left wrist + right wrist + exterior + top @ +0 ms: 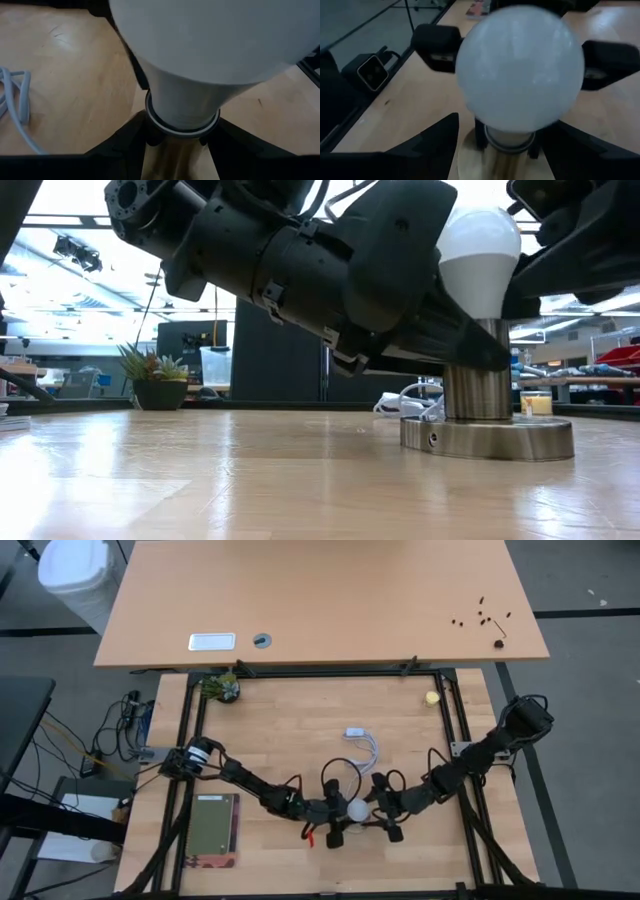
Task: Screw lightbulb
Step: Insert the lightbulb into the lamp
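Blocking the lightbulb's [480, 255] side, left arm.

Lightbulb [210, 45] top beyond picture's edge.

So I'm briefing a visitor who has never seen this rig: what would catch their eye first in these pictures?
Most likely the white lightbulb, standing upright in the brushed-metal socket base near the table's front centre. Next, the two dark arms converging on it: the left end effector seems to clamp the socket stem just below the bulb, while the right end effector straddles the globe. A white cord lies coiled just behind.
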`<state>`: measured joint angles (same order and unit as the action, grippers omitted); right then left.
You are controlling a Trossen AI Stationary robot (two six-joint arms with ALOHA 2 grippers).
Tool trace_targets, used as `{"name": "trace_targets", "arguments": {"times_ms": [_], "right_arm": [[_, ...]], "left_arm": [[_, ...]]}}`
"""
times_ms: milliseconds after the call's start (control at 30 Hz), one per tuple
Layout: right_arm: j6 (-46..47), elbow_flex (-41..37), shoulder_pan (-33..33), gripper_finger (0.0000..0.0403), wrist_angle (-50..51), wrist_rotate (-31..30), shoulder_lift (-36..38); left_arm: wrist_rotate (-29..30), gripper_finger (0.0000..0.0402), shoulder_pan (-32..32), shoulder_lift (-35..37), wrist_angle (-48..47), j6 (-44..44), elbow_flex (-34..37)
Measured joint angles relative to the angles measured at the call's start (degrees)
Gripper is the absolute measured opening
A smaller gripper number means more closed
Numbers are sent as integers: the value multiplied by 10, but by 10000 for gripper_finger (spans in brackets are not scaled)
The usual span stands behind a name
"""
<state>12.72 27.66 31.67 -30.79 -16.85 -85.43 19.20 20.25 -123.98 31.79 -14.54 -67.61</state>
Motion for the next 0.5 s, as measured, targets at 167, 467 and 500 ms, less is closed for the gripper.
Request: {"name": "trace_targets", "arguments": {"times_ms": [167, 467, 500], "right_arm": [[15, 0, 25, 275, 29, -3, 10], [60, 0, 78, 273, 100, -8, 85], [64, 0, 78, 273, 116, -27, 93]], "left_arm": [[9, 188, 1, 0, -2, -5, 0], [66, 188, -2, 0, -14, -9, 0], [66, 188, -2, 0, -14, -6, 0]]}}
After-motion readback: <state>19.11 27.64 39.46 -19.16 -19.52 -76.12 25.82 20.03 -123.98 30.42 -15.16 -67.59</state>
